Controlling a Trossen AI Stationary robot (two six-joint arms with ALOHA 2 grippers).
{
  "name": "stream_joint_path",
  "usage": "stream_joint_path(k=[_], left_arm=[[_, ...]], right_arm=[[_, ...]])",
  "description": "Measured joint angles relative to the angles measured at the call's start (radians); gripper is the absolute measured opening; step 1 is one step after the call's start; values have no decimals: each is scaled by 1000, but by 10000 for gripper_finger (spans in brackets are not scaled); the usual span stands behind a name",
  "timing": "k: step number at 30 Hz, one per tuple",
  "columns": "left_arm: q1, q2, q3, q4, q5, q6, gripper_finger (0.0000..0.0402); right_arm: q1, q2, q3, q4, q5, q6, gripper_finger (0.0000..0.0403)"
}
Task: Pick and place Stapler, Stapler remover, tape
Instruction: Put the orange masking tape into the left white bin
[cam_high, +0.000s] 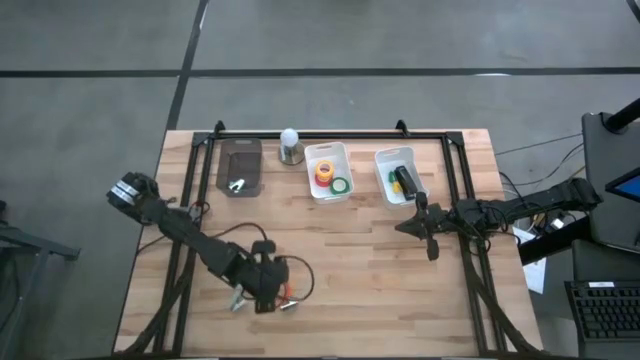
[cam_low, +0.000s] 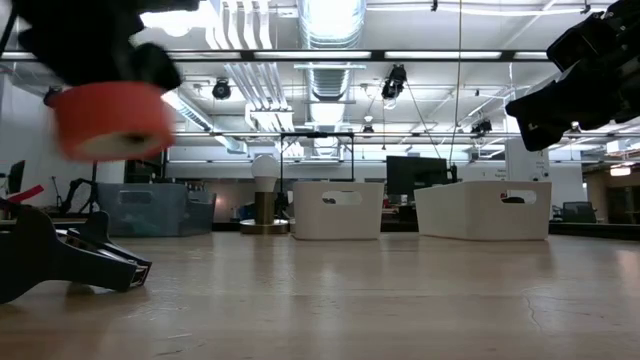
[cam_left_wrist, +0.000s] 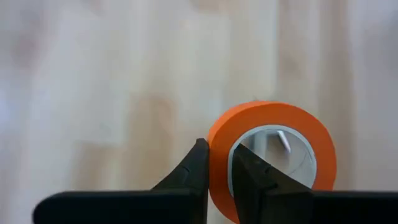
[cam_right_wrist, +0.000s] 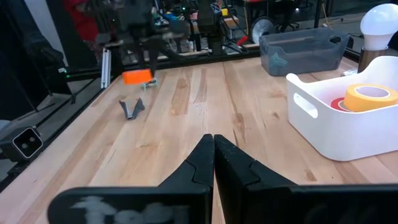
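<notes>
Orange tape roll (cam_left_wrist: 270, 158), ring-shaped with a pale core, is pinched through its wall by the left gripper (cam_left_wrist: 219, 171): one finger lies against the outer face and the other sits inside the core, the jaws standing only as far apart as the thickness of the ring. In the low view the same roll (cam_low: 110, 120) hangs clear above the wooden table (cam_low: 380, 300), directly under the dark body of the left gripper. Below and beside that gripper, a black claw-shaped staple remover (cam_low: 60, 262) rests on the boards, and in the right wrist view a second small piece, pale green (cam_right_wrist: 132, 108), lies on the table near the held roll (cam_right_wrist: 137, 76). Well away from the left gripper (cam_high: 265, 285), across the table toward its far edge, stands a white bin (cam_high: 328, 172) holding the yellow tape roll (cam_right_wrist: 371, 97), a red roll (cam_right_wrist: 337, 104) and a green roll (cam_high: 341, 185). Beside it, a second white bin (cam_high: 398, 175) holds a dark stapler (cam_high: 404, 180). On the other side of the first bin stand a light bulb on a base (cam_high: 290, 145) and a dark grey tray (cam_high: 239, 167). The right gripper (cam_right_wrist: 214, 152) hovers over the table just in front of the second bin, its jaws fully closed with nothing between them.
</notes>
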Motion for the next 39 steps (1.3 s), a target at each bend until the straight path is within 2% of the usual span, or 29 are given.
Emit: stream_joint_path(k=[7, 9, 16, 21, 25, 29, 34, 39], left_arm=[[108, -53, -2, 142, -233, 199, 64], [156, -55, 0, 205, -267, 270, 65], [337, -55, 18, 469, -233, 540, 53], [465, -56, 55, 474, -220, 613, 59], [586, -56, 68, 524, -216, 618, 60], [722, -56, 78, 561, -202, 499, 60], [872, -21, 77, 560, -96, 355, 61], [907, 66, 86, 557, 38, 336, 62]], right_arm=[[0, 0, 0, 0, 0, 0, 8], [0, 0, 0, 0, 0, 0, 8], [0, 0, 0, 0, 0, 0, 8], [0, 0, 0, 0, 0, 0, 8], [0, 0, 0, 0, 0, 0, 8], [0, 0, 0, 0, 0, 0, 8], [0, 0, 0, 0, 0, 0, 8], [0, 0, 0, 0, 0, 0, 8]])
